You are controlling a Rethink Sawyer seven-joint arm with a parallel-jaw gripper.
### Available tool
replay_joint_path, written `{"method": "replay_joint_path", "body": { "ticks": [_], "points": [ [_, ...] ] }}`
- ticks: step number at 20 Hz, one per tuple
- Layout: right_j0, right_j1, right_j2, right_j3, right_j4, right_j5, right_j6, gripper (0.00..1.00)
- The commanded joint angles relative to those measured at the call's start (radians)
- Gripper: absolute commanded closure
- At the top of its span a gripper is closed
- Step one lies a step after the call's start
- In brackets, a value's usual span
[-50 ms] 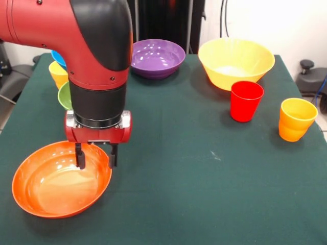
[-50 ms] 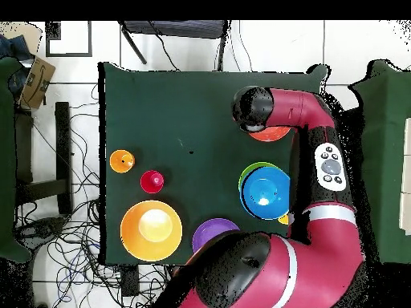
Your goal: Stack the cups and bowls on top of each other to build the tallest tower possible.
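Bright, even indoor light from above. Glossy white glare spots on the wide orange bowl and purple bowl; soft shadows beneath them.

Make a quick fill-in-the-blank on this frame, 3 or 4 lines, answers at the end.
1. The gripper hangs over the rim of the wide shallow ____ bowl.
2. The red cup stands right in front of the big ____ bowl.
3. The gripper's fingers are ____, with nothing between them.
4. In the overhead view the blue bowl sits inside the ____ bowl.

Missing words: orange; yellow; open; green
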Motion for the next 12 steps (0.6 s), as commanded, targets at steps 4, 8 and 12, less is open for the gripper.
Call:
{"method": "replay_joint_path", "body": {
  "ticks": [4,8,12],
  "points": [
    [0.008,-0.008,0.133,0.077,0.002,0.051,-0.214,0.0],
    [0.033,-0.005,0.104,0.062,-0.043,0.007,-0.182,0.0],
    [0.086,0.003,0.025,0.027,-0.119,-0.025,-0.119,0.0]
  ]
}}
